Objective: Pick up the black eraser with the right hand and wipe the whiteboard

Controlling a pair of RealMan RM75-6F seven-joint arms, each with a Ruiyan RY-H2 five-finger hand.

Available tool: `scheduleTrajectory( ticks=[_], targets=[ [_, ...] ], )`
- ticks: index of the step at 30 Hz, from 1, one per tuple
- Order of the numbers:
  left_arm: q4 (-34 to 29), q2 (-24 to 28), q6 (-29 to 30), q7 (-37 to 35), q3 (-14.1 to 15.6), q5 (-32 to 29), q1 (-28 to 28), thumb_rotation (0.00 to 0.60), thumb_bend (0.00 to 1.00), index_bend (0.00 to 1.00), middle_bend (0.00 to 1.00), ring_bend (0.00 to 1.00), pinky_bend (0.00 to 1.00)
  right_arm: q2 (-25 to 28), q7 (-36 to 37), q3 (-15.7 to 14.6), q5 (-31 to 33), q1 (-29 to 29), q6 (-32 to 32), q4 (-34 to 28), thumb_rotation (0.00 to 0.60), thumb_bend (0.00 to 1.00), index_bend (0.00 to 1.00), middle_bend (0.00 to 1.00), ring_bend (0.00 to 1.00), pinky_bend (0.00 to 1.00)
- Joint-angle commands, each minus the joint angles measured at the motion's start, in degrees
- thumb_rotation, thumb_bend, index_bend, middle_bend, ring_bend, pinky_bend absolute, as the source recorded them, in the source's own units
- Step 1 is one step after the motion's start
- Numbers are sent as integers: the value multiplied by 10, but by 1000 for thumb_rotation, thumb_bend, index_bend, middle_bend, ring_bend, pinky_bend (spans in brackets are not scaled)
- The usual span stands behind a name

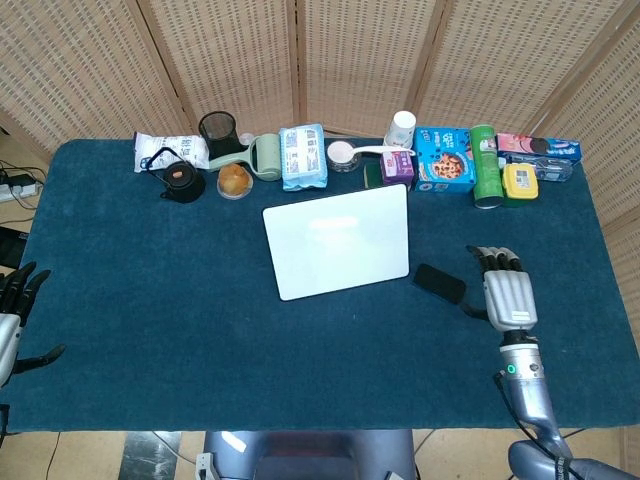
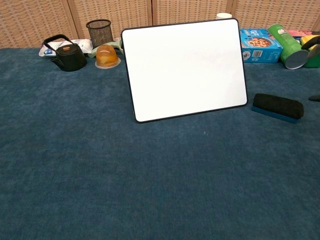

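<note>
black eraser [image 1: 440,283] lies flat on the desk [image 1: 150,300], just beside the lower right corner of the whiteboard [image 1: 337,240] and apart from it. the right hand [image 1: 505,292] hovers just to the eraser's right with its fingers apart and nothing in them; its thumb reaches toward the eraser, though i cannot tell whether it touches. in the chest view only dark fingertips show at the right edge. the left hand [image 1: 12,310] sits at the far left edge of the desk, fingers spread and empty, well apart from everything.

the main risk, as i judge it, is a poor grasp: the eraser is low and flat on soft blue cloth, so fingers closing from the side could push it away or tip it instead of getting under its edges. a sideways shove would send it into the whiteboard, which stands tilted back and looks light enough to slide or fall. a later risk is pressing too hard while wiping, for the same reason.

the eraser is a small oblong block, black and fuzzy on top, with a thin blue base visible in the chest view [image 2: 278,106]. its long side runs diagonally across the desk. the whiteboard's face looks clean, with no marks i can make out.
</note>
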Motion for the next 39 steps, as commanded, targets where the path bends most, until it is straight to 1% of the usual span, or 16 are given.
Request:
scheduleTrajectory(
  ticks=[1,7,12,17,21,25,29,35,39],
  targets=[
    [0,1,1,-1,1,2,0,600,108,0,0,0,4,-28,-47,12,34,17,-17,-10,600,0,186,278,240,199],
    [0,1,-2,-1,1,2,-1,600,108,0,0,0,4,-55,-118,24,95,31,-21,-24,600,0,194,284,252,245],
    [0,2,0,-4,2,3,0,600,108,0,0,0,5,-69,-154,32,135,47,-33,-25,600,0,202,286,255,258],
    [1,4,2,-11,2,5,1,600,108,0,0,0,5,-99,-183,42,177,73,-50,5,600,0,212,295,267,283],
    [3,6,3,-15,1,4,2,600,108,0,0,0,4,-118,-191,47,200,89,-64,35,600,0,225,306,280,297],
    [4,8,2,-22,0,3,1,600,108,0,0,0,4,-130,-188,46,202,97,-64,54,600,0,251,329,306,349],
    [5,10,3,-27,0,1,2,600,108,0,0,0,5,-138,-178,49,203,102,-63,72,600,0,274,347,326,375],
    [6,11,3,-30,0,2,2,600,108,0,0,0,4,-152,-175,45,203,108,-64,107,600,0,300,372,350,408],
    [6,10,3,-29,0,3,2,600,108,0,0,0,4,-161,-166,43,203,110,-67,127,600,2,329,408,383,460]
  ],
)
